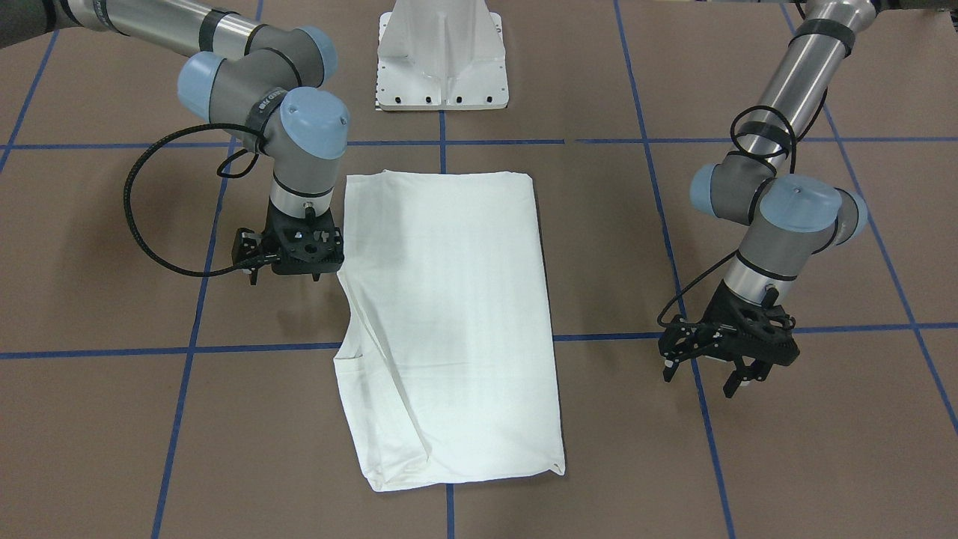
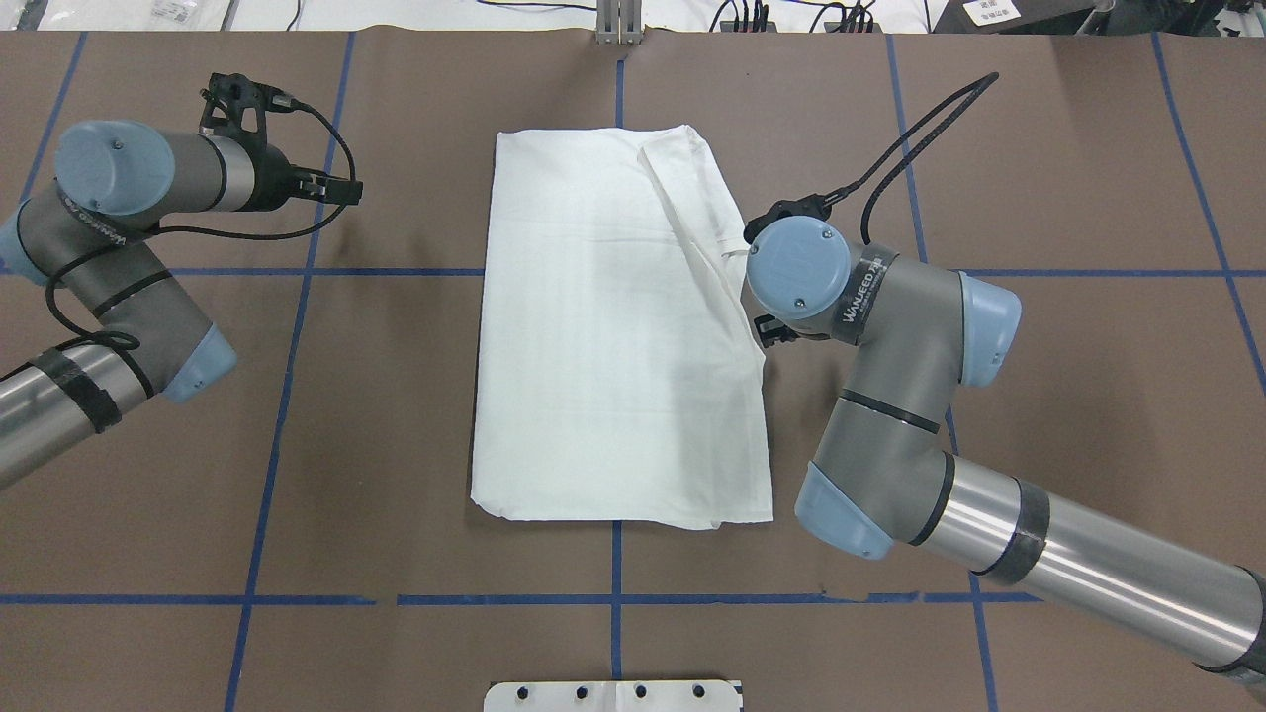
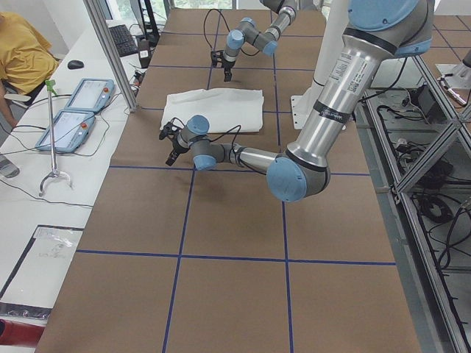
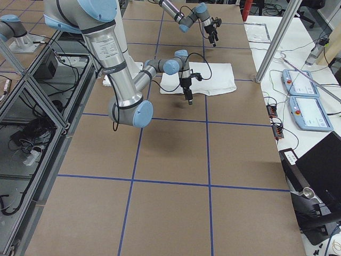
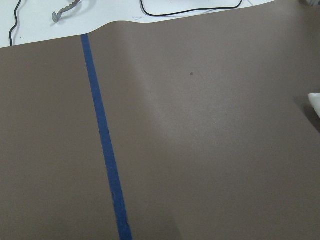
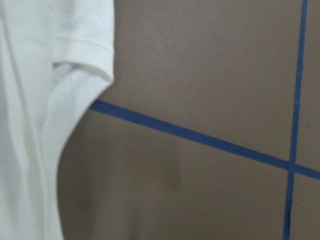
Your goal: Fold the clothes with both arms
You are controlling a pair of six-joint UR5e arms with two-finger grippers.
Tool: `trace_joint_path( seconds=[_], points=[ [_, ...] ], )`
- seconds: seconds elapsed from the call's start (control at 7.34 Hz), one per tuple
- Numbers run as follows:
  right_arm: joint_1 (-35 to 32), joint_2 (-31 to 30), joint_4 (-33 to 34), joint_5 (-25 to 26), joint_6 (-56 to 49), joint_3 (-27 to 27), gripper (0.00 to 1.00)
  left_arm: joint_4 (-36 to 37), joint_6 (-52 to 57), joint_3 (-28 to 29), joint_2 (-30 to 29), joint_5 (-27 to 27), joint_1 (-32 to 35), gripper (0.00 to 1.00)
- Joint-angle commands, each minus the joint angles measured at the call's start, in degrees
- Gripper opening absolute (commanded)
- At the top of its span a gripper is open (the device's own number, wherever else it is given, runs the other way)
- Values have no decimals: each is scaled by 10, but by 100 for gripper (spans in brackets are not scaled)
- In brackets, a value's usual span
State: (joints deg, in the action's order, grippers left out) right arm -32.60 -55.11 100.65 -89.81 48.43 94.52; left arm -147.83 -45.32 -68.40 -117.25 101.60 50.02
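- nearest the robot stands the white base [image 2: 613, 696]. just beyond it the shirt [image 2: 623, 326] lies flat on the brown table [image 2: 297, 475], about mid-table.
- the shirt is folded into a long white rectangle. its long axis runs straight away from the robot, with the short edges near and far. no print or collar shows, so i cannot tell which end is the neck.
- the right gripper [image 1: 290, 275] hangs pointing down just beside the shirt's right long edge, about halfway along, where that edge tucks inward. its fingers are spread.
- farther out, the left gripper [image 1: 703, 378] hovers over bare table, well apart from the shirt's left edge, with its fingers spread and empty.
- by its look the shirt is thin cotton: light, limp and not fragile. the layers would likely slide and sag if lifted from one point.
- the best hold seems to be a pinch through all layers at the two corners of one short edge, one corner per arm, so a fold across the long axis comes over evenly.
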Motion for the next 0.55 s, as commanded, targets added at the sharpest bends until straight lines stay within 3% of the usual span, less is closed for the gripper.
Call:
trace_joint_path(
  seconds=[0.0,0.41],
  points=[
    [-8,83,-34,-9,16,-67,100,0,0,0,1,0,0,100],
    [-12,162,-141,-5,10,-239,100,0,0,2,3,1,0,100]
  ],
)
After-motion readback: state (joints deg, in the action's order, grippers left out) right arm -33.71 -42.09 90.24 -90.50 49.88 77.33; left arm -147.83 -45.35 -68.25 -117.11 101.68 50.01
